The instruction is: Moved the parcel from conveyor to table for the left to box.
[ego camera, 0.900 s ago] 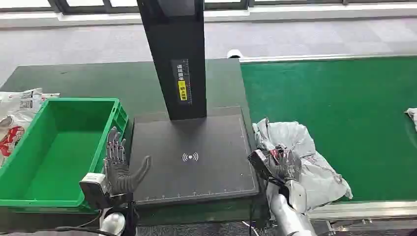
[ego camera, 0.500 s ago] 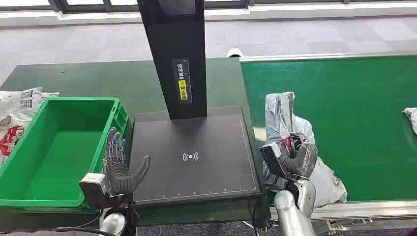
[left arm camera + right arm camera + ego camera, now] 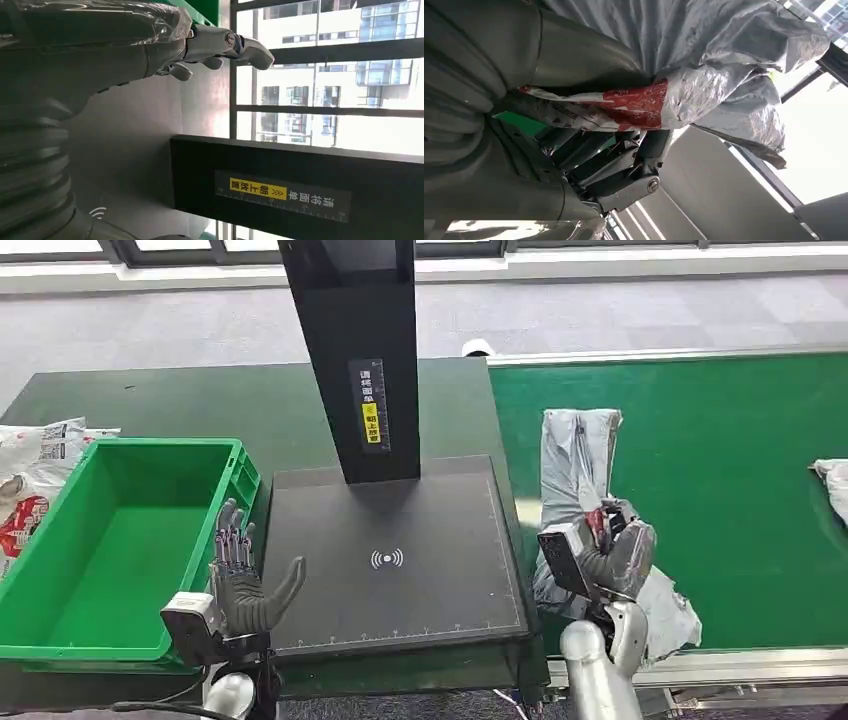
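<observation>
while gripped by the right hand (image 3: 612, 558), grey parcel (image 3: 580, 455) above the conveyor (image 3: 740, 460)

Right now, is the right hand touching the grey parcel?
Touching. In the right wrist view the right hand has its thumb and fingers closed on a fold of the grey parcel.

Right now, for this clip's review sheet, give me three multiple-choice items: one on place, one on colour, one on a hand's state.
1. Where is the grey parcel?
A. in the crate
B. on the black scan pad
C. over the conveyor belt

2. What colour is the crate?
A. green
B. blue
C. red

3. What is the left hand doing?
A. gripping the parcel
B. open, holding nothing
C. pressing the crate rim

Answers:
1 C, the right hand holds it up over the green conveyor belt.
2 A, its walls are green.
3 B, its fingers are spread beside the scan pad.
</observation>
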You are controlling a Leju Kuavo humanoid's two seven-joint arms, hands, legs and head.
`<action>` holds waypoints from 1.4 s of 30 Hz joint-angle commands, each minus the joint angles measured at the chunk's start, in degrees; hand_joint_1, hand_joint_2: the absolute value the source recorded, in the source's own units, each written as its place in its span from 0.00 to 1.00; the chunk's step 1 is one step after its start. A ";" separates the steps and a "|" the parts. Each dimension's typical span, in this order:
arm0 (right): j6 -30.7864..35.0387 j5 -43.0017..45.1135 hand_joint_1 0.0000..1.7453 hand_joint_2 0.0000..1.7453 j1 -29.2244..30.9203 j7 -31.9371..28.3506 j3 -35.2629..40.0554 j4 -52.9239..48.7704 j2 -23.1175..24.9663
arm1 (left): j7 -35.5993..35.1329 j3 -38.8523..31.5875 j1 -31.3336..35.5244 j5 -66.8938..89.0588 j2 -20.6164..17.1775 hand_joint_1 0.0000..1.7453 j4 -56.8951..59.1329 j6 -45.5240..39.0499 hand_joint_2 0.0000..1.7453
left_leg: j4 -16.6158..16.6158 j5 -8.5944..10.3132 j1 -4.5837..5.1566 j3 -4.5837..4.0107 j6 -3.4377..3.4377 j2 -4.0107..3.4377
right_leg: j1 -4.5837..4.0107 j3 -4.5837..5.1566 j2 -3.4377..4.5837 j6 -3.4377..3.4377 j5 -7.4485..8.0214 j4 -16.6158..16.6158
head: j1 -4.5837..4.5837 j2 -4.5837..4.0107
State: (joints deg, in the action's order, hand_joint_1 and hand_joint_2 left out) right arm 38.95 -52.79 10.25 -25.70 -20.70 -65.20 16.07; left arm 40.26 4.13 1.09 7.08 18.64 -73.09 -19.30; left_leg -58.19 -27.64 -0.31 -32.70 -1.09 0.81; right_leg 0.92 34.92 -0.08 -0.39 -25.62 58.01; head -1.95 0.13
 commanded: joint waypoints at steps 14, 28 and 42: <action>1.05 9.43 1.00 1.00 0.63 -13.44 3.37 -9.27 3.93 | -0.26 -2.93 1.76 0.58 -0.08 0.00 2.15 0.44 1.00 | 0.08 -0.05 0.03 0.24 0.00 -0.22 | 0.03 -0.15 0.16 0.06 -0.01 -0.03 | 0.00 0.00; 0.71 8.68 1.00 1.00 0.18 -13.60 11.90 -7.78 3.52 | -0.26 -2.23 2.12 0.14 -0.58 0.00 2.22 0.01 1.00 | 0.09 0.00 -0.02 0.29 0.01 -0.26 | -0.04 -0.21 0.19 0.04 0.02 -0.09 | 0.02 0.00; -11.13 11.92 1.00 1.00 3.80 -14.02 32.91 3.78 2.45 | -0.26 -1.16 2.12 -0.37 -1.17 0.00 1.88 0.30 1.00 | 0.10 -0.03 -0.04 0.38 0.00 -0.46 | -0.12 -0.25 0.40 0.04 0.07 -0.10 | 0.00 0.00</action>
State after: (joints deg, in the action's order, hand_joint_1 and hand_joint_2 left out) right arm 31.39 -43.69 10.45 -40.06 2.63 -71.47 19.61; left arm 40.26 4.13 1.16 6.97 18.60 -73.35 -19.10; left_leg -58.18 -27.64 -0.34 -32.50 -1.10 0.57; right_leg 0.83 34.79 0.13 -0.39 -25.60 58.01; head -1.95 0.13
